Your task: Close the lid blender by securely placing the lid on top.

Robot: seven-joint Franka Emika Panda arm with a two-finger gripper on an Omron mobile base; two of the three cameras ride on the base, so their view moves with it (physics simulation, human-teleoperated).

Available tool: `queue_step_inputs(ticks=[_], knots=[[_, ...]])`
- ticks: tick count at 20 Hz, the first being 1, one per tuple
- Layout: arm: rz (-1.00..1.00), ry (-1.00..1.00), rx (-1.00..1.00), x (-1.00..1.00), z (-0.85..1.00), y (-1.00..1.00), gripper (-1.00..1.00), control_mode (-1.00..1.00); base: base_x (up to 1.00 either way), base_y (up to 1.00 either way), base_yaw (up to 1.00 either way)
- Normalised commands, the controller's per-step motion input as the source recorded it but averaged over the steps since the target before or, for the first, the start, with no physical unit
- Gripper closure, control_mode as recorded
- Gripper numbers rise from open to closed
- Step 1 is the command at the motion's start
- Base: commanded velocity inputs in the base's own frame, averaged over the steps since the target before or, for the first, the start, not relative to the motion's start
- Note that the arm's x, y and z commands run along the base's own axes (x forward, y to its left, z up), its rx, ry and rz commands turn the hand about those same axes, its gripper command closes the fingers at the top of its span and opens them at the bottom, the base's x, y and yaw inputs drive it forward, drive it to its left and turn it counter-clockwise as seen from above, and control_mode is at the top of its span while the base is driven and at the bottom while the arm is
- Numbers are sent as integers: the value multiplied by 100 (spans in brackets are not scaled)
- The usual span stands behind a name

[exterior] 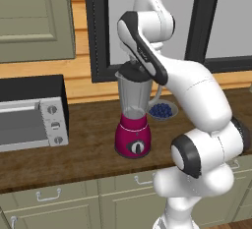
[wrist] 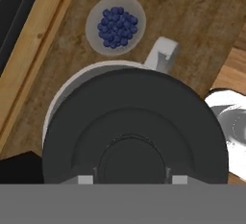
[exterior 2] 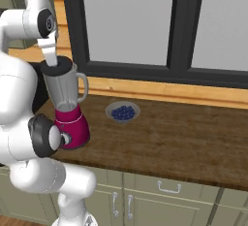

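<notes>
On the wooden counter (exterior 2: 184, 137), the blender (exterior: 133, 120) is capped by the lid (wrist: 134, 131).
Blueberries fill the small bowl (exterior 2: 123, 111) beside it; the gripper (exterior: 135, 71) is seen above the lid (jaw state cannot be told).

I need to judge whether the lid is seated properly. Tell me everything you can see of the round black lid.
The round black disc-shaped lid looks matte, with concentric stepped rings and a raised centre knob. It lies level over the mouth of the clear grey blender jar, covering most of it; a strip of pale rim shows on one side, so it sits slightly off-centre. From the side it is a dark cap at the jar's top, directly under the gripper. Whether it is fully seated or gripped is unclear.
</notes>
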Motion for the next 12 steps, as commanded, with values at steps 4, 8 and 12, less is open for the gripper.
queue_step_inputs(ticks=[4,8,12], knots=[[7,7,-2,26,7,0,100,-100,0,0,0],[4,0,-1,11,0,0,100,-100,0,0,0],[1,0,0,1,-3,0,100,-100,0,0,0]])
